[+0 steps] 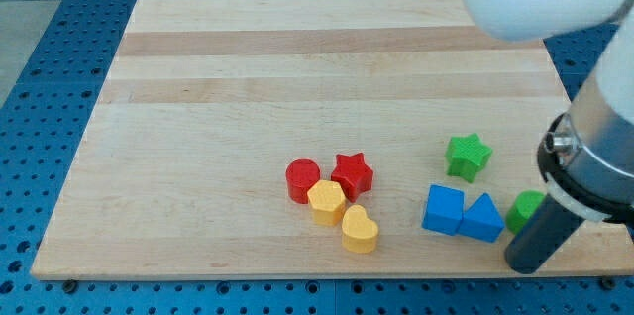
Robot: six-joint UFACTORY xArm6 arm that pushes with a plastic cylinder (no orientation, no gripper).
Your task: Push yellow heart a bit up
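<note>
The yellow heart [359,229] lies near the view's bottom centre of the wooden board [248,87]. It touches a yellow hexagon [326,201] at its upper left. My tip [523,262] is at the end of the dark rod, far to the right of the heart, close to the board's bottom edge. It stands just right of a blue triangle [482,218] and below a green block [524,210], which the rod partly hides.
A red cylinder [303,179] and a red star [352,173] sit just above the yellow hexagon. A blue cube [443,209] lies beside the blue triangle, with a green star [468,155] above them. The arm's white body fills the top right.
</note>
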